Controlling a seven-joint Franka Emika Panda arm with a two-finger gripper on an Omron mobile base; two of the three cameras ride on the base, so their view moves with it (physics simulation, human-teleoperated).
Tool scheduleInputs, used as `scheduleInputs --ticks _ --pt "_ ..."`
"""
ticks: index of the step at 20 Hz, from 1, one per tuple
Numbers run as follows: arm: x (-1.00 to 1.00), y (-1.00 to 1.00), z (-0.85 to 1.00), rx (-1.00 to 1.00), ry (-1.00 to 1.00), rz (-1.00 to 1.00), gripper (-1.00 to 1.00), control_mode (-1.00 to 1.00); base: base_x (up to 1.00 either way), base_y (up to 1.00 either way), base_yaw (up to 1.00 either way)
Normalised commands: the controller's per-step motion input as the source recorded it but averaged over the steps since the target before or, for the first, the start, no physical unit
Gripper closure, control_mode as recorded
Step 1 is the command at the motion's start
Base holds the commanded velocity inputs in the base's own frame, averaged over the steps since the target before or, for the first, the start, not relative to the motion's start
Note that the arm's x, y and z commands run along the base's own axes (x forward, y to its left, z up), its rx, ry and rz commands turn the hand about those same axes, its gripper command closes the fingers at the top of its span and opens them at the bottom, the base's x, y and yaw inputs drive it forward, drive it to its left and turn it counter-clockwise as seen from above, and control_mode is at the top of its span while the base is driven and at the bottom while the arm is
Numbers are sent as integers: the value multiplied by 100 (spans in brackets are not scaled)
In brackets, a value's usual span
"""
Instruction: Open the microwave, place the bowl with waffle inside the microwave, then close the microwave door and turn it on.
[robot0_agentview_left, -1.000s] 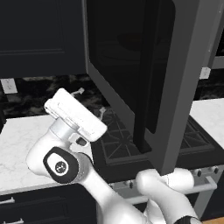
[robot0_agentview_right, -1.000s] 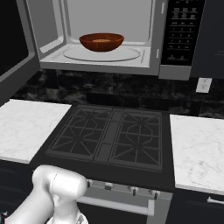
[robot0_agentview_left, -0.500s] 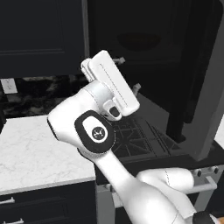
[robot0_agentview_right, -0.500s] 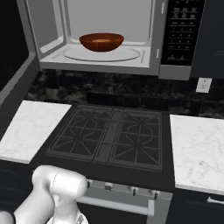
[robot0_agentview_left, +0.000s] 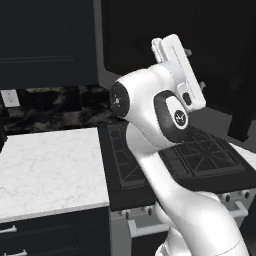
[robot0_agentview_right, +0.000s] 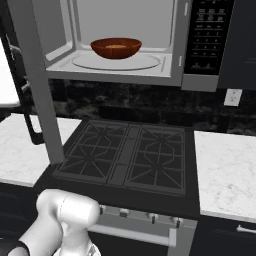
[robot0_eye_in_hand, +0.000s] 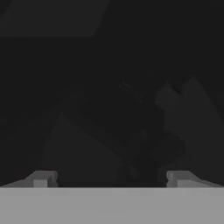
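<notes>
Jaws (robot0_eye_in_hand: 109, 179) spread wide and empty, facing a dark surface, seemingly the outer face of the microwave door (robot0_agentview_right: 37, 85), which stands swung open. The bowl (robot0_agentview_right: 116, 47) rests inside the microwave (robot0_agentview_right: 200, 45), centred on the turntable. Opening and placing appear complete; closing the door and starting remain.
</notes>
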Motion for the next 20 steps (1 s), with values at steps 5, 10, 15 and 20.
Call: scheduleInputs --ticks 5,10,15,20 --pt "45 -100 7 16 27 13 -100 -100 0 0 0" --pt "97 -91 -4 14 20 27 -100 -100 0 0 0" --pt "100 -59 -17 10 9 37 100 -100 0 0 0" --pt "100 -49 -12 13 3 41 100 -100 0 0 0"
